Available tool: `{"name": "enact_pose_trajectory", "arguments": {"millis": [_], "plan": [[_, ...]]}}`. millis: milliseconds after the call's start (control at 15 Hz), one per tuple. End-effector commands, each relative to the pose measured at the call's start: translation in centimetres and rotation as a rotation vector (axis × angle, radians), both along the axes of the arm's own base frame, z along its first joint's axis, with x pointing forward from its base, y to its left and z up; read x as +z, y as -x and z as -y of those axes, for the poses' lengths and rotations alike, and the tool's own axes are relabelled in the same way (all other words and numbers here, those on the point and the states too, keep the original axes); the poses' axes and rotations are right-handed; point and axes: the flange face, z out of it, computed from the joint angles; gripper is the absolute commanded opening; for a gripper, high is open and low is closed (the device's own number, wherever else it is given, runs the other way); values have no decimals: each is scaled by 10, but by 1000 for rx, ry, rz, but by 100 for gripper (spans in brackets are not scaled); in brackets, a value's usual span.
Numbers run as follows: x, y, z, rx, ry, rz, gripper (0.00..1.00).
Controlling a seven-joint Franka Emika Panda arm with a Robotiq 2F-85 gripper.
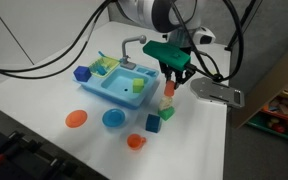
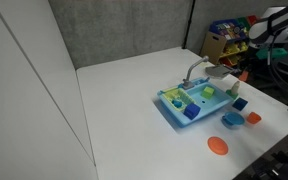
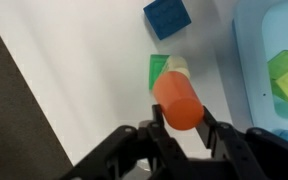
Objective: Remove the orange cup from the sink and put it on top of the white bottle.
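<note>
The wrist view tells the most: the tool is closed on the orange cup, one finger on each side of it, and the cup lies between them with its far end over the pale top of the white bottle. Whether cup and bottle touch cannot be told. A green cube stands under the bottle, a blue cube is farther off, and the wall of the sink shows along the right edge.

In an exterior view the tool hangs over the bench just beside the sink, at the end away from the grey faucet, so the cup is clear of the basin. An orange disc and a blue bowl lie in front of the sink.

In an exterior view from farther off, the sink and the disc are plain, and the cup and bottle are small but can be made out.
</note>
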Motion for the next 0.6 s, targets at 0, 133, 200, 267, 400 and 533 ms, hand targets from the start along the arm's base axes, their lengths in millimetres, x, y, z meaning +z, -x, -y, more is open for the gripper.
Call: {"name": "enact_pose_trajectory", "arguments": {"millis": [0, 133, 200, 267, 400, 533], "plan": [[-4, -10, 7, -18, -32, 20, 13], [-7, -11, 8, -24, -44, 23, 13], [-8, -11, 8, -25, -50, 24, 13], [-9, -11, 8, -25, -54, 25, 13], [-9, -12, 8, -25, -55, 31, 13], [-10, -11, 9, -26, -64, 32, 13]]}}
